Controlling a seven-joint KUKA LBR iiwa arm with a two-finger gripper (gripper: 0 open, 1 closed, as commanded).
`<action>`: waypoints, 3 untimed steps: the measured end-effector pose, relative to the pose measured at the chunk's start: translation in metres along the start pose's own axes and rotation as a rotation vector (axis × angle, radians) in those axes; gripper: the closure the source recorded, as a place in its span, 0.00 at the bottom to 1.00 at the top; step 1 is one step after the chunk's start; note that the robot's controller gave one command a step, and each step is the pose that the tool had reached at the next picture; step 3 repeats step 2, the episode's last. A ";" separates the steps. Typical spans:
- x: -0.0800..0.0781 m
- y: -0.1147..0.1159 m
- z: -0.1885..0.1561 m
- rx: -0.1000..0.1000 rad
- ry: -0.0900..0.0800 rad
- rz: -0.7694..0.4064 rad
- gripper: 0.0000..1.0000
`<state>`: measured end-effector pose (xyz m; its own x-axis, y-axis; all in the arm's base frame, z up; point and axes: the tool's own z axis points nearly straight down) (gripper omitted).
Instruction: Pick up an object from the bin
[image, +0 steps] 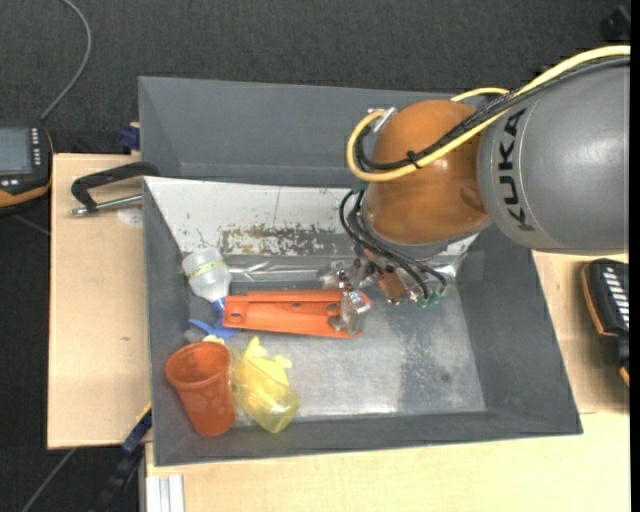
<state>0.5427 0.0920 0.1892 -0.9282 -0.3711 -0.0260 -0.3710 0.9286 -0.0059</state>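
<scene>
The claw (352, 300) sits at the right end of the long orange tool (285, 315); how wide it stands cannot be told. This looks like the grasp step, so the next move calls for a firm close, then a lift.

Orange cup (203, 385), yellow wrapper (265, 388), orange tool (285, 315), grey bin (500, 340).

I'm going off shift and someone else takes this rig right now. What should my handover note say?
Pincer: low in the bin, at the right end of the long orange tool; open or shut cannot be told.
Things: the tool lies flat mid-bin. Orange cup and yellow crumpled piece sit front left; a clear funnel-like piece lies left of the tool.
Done: arm brought down to the tool.
Left: nothing looks lifted; grip one thing and raise it out.
</scene>
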 end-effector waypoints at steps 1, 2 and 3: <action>0.000 0.000 0.000 0.000 0.000 0.000 1.00; -0.018 0.003 -0.192 0.003 -0.017 0.057 1.00; -0.018 0.003 -0.192 0.003 -0.017 0.057 1.00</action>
